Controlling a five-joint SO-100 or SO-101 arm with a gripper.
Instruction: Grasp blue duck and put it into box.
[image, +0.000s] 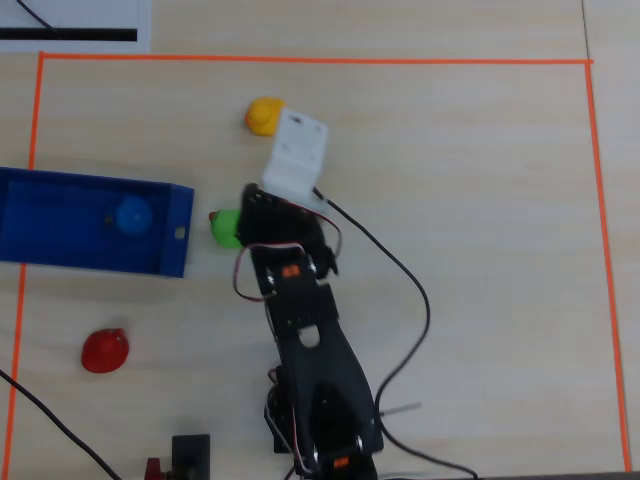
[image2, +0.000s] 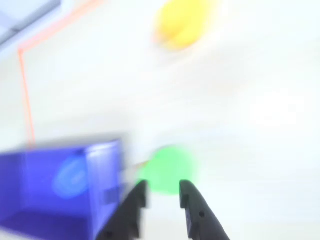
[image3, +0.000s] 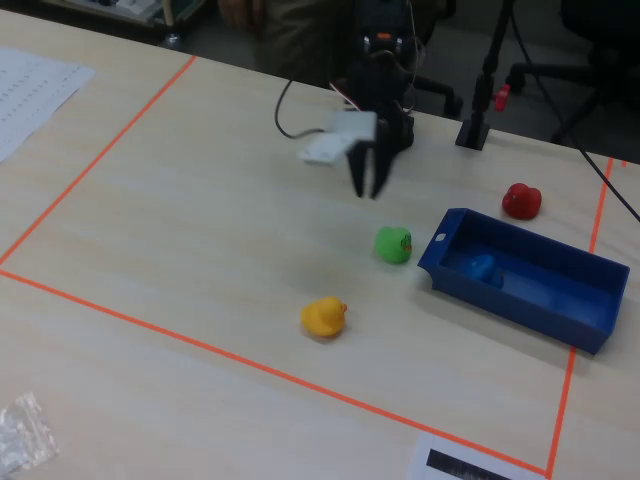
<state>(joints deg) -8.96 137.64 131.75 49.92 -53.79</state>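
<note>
The blue duck lies inside the dark-blue box, near the box's end wall with the small hole. It also shows in the fixed view, and as a blur in the wrist view. The box stands at the left edge of the overhead view and at the right of the fixed view. My gripper hangs in the air beside the box's end, above the table and just past the green duck. In the wrist view my gripper is open a little with nothing between the jaws.
A green duck sits right by the box's end wall, below my jaws. A yellow duck and a red duck lie further off. Orange tape frames the work area. A cable trails from the arm.
</note>
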